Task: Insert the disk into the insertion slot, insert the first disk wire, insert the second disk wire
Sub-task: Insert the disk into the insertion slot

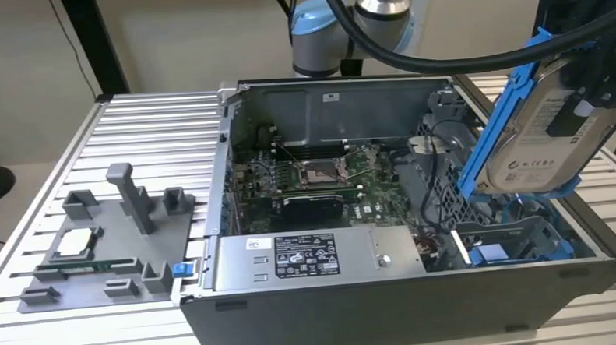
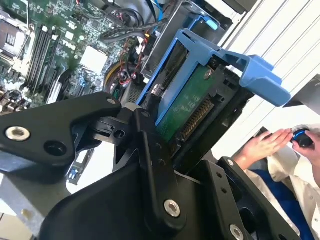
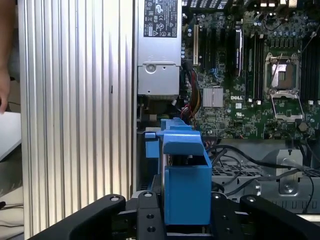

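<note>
While pinching the disk [image 1: 540,143] in its blue carrier, hangs high over the open computer case [image 1: 397,301] at the exterior view's right. Firm clench from the gripper [image 1: 585,102] on the carrier. Held tilted, label outward, above the insertion slot [image 1: 509,245] and apart from it. Inside the case: green motherboard [image 1: 308,180], grey power-supply box [image 1: 302,258], black cables [image 1: 427,202], and blue rails lining the slot. Over on the grey fixture [image 1: 119,247] beside the case: small silver chip [image 1: 74,241].
</note>
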Controlling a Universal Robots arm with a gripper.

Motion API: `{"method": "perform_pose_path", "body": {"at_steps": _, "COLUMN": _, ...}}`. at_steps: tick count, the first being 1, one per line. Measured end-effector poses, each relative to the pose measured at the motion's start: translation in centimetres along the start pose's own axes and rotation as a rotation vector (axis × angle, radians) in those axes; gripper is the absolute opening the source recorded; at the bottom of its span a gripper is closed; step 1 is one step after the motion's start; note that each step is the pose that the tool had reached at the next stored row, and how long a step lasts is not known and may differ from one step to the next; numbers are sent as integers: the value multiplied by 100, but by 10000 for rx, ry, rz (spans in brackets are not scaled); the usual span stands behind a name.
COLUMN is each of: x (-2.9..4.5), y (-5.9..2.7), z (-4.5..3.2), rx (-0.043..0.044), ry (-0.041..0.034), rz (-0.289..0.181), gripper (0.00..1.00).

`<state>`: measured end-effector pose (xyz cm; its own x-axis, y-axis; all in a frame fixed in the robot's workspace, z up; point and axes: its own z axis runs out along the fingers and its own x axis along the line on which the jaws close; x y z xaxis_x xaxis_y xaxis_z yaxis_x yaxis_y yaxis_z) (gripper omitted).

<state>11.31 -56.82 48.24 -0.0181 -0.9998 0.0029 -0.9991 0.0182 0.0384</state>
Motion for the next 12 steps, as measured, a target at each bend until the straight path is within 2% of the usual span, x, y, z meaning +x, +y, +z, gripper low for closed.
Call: {"method": "perform_pose_path", "body": {"at_steps": 12, "x": -1, "y": -40, "z": 18, "rx": 3, "ry": 1, "rz": 0, "gripper": 0}}
